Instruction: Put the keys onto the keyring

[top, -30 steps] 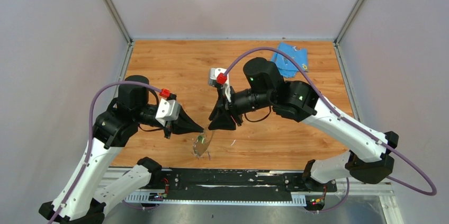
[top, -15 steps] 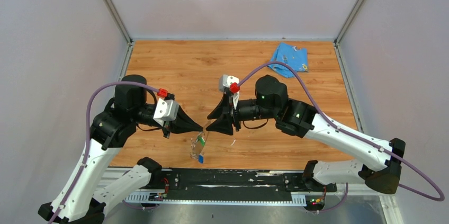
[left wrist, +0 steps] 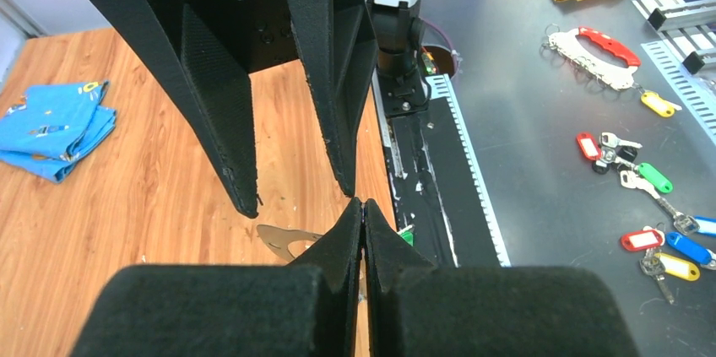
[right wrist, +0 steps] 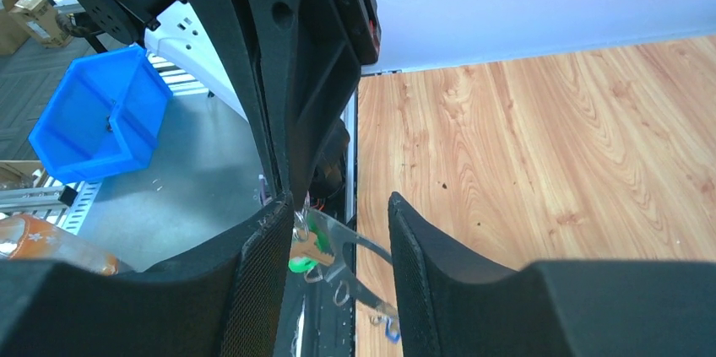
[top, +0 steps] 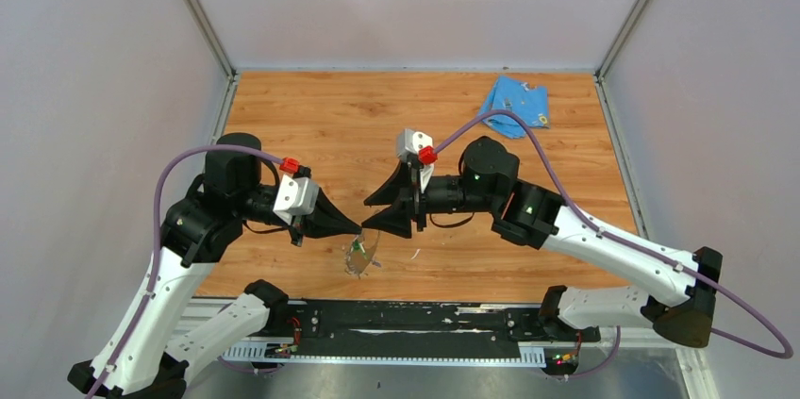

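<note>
The left claw [top: 361,228] is pinched shut on the top of the keyring [top: 360,262], which hangs from its tip in the air over the near edge of the table [top: 311,125]. The right claw [top: 367,215] faces it tip to tip with its jaws parted and nothing in them. In its own wrist view the two pads stand either side of the ring's band and the green key [right wrist: 306,254]. That key dangles against the band just under the left claw. A scrap of the blue key [right wrist: 391,333] shows lower down, at the foot of the loop. Both keys look to be hanging with the ring, but I can't make out whether either is properly threaded or just caught there. I'd judge this the threading step, one arm holding the ring while the other works a key along it. The next move probably calls for the right claw to close on the green key's head. It would have to do so without nudging the thin band out of the left claw's pinch, since it swings freely.
</note>
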Action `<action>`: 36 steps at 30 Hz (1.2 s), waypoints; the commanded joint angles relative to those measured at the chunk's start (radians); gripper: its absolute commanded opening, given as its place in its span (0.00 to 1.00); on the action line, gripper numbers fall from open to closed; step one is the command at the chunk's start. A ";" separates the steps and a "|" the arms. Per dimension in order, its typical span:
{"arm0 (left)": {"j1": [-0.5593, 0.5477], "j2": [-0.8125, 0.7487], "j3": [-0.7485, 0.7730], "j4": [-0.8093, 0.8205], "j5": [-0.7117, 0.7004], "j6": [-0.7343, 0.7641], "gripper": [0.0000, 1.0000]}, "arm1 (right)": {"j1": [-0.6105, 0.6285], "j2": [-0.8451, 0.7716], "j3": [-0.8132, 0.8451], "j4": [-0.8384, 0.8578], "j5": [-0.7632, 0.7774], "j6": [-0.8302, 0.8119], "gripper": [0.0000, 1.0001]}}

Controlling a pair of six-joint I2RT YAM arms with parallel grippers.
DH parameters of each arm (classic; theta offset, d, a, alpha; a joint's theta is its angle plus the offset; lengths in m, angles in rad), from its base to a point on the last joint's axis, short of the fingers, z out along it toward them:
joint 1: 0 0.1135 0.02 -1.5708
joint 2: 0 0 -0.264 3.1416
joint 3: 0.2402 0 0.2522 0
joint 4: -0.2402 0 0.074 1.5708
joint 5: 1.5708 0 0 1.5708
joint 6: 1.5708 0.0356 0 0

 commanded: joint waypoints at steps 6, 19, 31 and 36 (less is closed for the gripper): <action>-0.008 -0.003 0.032 0.022 0.012 -0.005 0.00 | 0.012 -0.065 -0.062 0.009 -0.008 0.020 0.53; -0.007 0.001 0.042 0.023 0.010 -0.007 0.00 | 0.027 -0.037 -0.088 0.072 0.001 0.051 0.57; -0.008 0.007 0.051 0.023 0.007 -0.001 0.00 | 0.048 -0.015 -0.083 0.094 0.020 0.056 0.50; -0.008 0.009 0.057 0.023 0.007 0.001 0.00 | 0.049 0.000 -0.076 0.095 0.017 0.065 0.43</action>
